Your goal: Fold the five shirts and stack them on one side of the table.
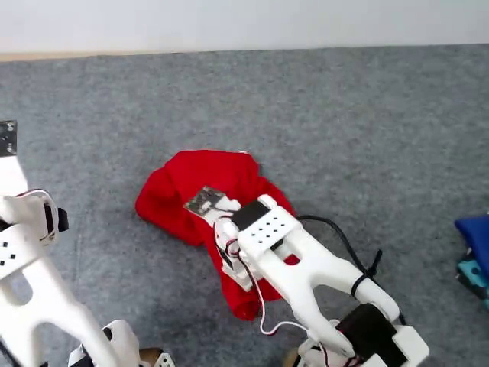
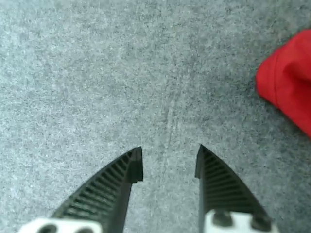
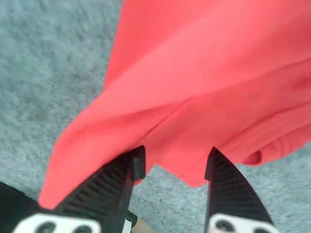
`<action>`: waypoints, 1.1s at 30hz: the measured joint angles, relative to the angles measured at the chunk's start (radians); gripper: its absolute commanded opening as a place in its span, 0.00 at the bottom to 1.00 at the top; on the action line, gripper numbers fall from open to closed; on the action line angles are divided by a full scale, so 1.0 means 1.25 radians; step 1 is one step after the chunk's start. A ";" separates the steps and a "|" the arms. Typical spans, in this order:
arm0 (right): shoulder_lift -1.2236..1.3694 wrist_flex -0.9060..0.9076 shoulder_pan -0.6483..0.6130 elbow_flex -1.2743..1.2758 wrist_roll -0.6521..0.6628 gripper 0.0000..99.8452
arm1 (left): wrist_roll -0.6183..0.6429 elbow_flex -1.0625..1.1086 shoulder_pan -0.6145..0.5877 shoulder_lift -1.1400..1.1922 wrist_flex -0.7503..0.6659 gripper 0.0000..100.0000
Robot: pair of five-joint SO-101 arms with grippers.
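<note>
The red shirt (image 1: 200, 187) lies crumpled near the middle of the table, bunched into a rounded heap with 1 narrower part trailing toward the near edge, where the arms stand. It is not folded. A small pale label patch shows on top of it in the high view. In the right wrist view the shirt (image 3: 209, 73) spreads in soft ridges and folds, its lower edge lying against the grey felt-like table cover (image 3: 43, 73).

The right gripper (image 3: 176, 160) sits directly over the shirt, its 2 dark ribbed fingers held wide apart. The cloth's edge reaches the gap between the tips and 1 tip overlaps the fabric, yet nothing is pinched between them. In the high view the right arm (image 1: 306, 267) stretches from the near edge across the trailing part of the shirt, with a black cable (image 1: 340, 241) looping beside it.

The left gripper (image 2: 167, 156) is also parted, holding nothing, and points at bare cover with a corner of the shirt (image 2: 286, 85) off to the side, apart from the fingers. The left arm (image 1: 30, 260) stands at the table's left edge, well apart from the shirt.

At the far right edge of the table cover (image 1: 344, 115) lies a blue cloth (image 1: 477, 233) with something teal (image 1: 472, 277) just below it
</note>
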 measured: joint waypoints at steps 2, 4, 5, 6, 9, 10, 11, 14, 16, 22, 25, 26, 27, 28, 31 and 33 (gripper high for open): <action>0.000 0.034 0.001 -0.038 0.000 0.21 | 0.000 0.001 0.000 0.000 -0.005 0.19; 0.000 0.075 -0.002 -0.072 0.000 0.21 | 0.000 0.004 0.000 0.000 -0.005 0.19; 0.000 0.096 -0.010 -0.087 0.000 0.21 | 0.000 0.004 0.000 0.000 -0.005 0.19; 0.000 0.114 -0.018 -0.097 0.000 0.21 | 0.000 0.004 0.000 0.000 -0.005 0.19; 0.000 0.155 -0.054 -0.108 0.000 0.21 | 0.000 0.004 0.000 0.000 -0.005 0.19; 0.000 0.163 -0.066 -0.108 -0.004 0.21 | 0.000 0.004 0.000 0.000 -0.005 0.19; 0.000 0.169 -0.080 -0.108 -0.012 0.21 | 0.000 0.004 0.000 0.000 -0.005 0.19; 0.001 0.172 -0.096 -0.108 -0.047 0.21 | 0.000 0.004 0.000 0.000 -0.005 0.19; 0.011 0.162 -0.097 -0.107 -0.058 0.21 | 0.000 0.006 0.000 0.000 -0.005 0.19; 0.098 0.093 -0.065 -0.054 -0.061 0.21 | 0.000 0.006 0.000 0.000 -0.005 0.19; 0.119 0.085 -0.020 -0.053 -0.061 0.21 | 0.000 0.006 0.000 0.000 -0.005 0.19; 0.120 0.085 -0.006 -0.053 -0.061 0.21 | 0.000 0.006 0.000 0.000 -0.005 0.19; 0.120 0.085 0.002 -0.053 -0.061 0.21 | 0.000 0.006 0.000 0.000 -0.005 0.19; 0.120 0.088 0.005 -0.053 -0.061 0.21 | 0.000 0.006 0.000 0.000 -0.005 0.19; 0.120 0.119 0.011 -0.054 -0.061 0.21 | 0.000 0.006 0.000 0.000 -0.005 0.19; 0.118 0.146 0.011 -0.069 -0.061 0.21 | 0.000 0.006 0.000 0.000 -0.005 0.19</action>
